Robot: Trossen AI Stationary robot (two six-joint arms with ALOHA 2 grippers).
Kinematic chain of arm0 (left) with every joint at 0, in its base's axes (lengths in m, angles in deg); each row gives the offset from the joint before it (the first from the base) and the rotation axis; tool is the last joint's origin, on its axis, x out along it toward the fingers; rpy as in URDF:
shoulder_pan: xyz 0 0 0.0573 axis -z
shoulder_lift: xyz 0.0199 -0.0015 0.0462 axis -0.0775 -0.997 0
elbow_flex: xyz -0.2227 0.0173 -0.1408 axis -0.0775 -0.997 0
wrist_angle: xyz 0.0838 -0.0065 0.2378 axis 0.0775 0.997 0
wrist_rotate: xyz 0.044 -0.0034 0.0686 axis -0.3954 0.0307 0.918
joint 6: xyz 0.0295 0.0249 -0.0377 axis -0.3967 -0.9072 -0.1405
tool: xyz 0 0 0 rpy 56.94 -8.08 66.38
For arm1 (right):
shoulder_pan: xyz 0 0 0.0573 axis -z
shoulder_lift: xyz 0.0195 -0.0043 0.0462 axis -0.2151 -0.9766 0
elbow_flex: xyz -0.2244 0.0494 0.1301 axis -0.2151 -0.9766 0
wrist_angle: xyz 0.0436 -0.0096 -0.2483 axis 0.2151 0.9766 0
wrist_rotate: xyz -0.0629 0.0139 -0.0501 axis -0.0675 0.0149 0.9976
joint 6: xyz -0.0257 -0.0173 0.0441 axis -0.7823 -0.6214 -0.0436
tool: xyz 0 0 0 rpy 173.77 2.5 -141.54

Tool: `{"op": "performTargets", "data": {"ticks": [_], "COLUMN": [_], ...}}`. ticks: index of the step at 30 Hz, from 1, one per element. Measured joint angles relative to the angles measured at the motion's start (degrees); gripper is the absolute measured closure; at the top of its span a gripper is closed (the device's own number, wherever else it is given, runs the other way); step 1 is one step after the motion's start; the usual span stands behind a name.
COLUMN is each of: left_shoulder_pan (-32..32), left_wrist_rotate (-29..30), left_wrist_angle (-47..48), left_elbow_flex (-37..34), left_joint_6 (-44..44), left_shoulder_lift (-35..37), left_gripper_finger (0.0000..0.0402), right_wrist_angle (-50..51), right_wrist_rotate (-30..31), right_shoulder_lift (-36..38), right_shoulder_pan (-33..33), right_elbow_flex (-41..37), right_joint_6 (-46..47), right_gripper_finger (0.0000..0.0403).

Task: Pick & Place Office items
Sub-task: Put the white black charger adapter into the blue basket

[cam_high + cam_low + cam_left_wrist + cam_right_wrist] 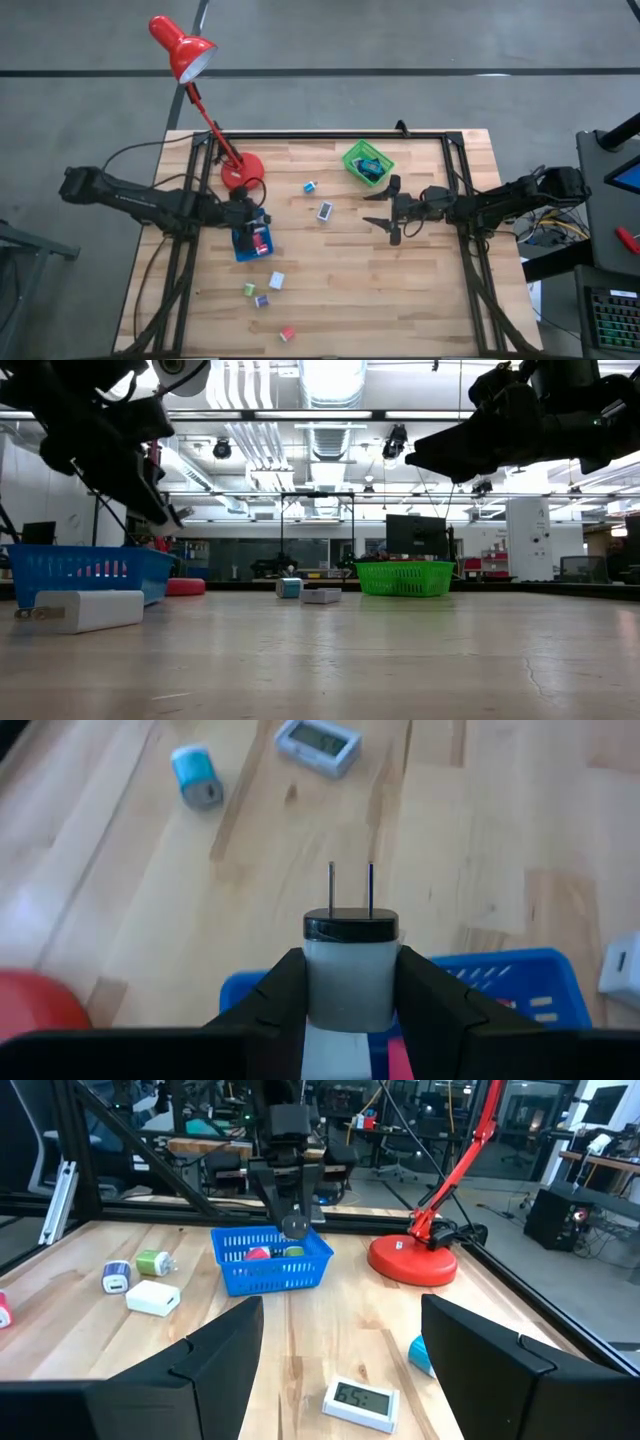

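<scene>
A white plug adapter (pixel 350 970) with a black face and two metal prongs sits clamped between the fingers of the left gripper (pixel 250 222), prongs pointing away from the wrist. The gripper hangs just above the blue tray (pixel 254 246), which lies near the table's left edge, beside the round base of the red desk lamp (pixel 240 172). That position suggests the adapter is about to be dropped into the tray, where red and green pieces already lie.

Other office items are loose on the wooden table (pixel 420 300). A small grey digital display (pixel 325 211) and a teal piece (pixel 310 186) lie near the middle. A white block (pixel 276 281), a green one (pixel 249 289), a purple one (pixel 261 300) and a red one (pixel 287 333) are scattered toward the near edge.

The right gripper (pixel 388 212) waits right of the table's middle, fingers apart and holding nothing, just beside the green basket (pixel 368 163) near the far edge.
</scene>
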Motion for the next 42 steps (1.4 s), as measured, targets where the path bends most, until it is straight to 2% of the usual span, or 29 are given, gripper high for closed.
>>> {"op": "performTargets", "data": {"ticks": [20,42], "left_shoulder_pan": [2.53,2.74], "left_wrist_rotate": [0.6,-3.49], "left_wrist_angle": [9.47,12.78], "left_elbow_flex": [-0.13,-0.46], "left_joint_6": [9.03,15.49], "left_shoulder_lift": [0.11,0.04], "left_gripper_finger": [0.0284,0.0284], "right_wrist_angle": [-0.02,-0.02], "right_wrist_rotate": [0.0,0.0], "right_shoulder_lift": [0.0,0.0], "right_shoulder_pan": [0.01,0.0], "right_elbow_flex": [0.0,0.0], "right_joint_6": [-0.02,-0.02], "right_gripper_finger": [0.014,0.014]}}
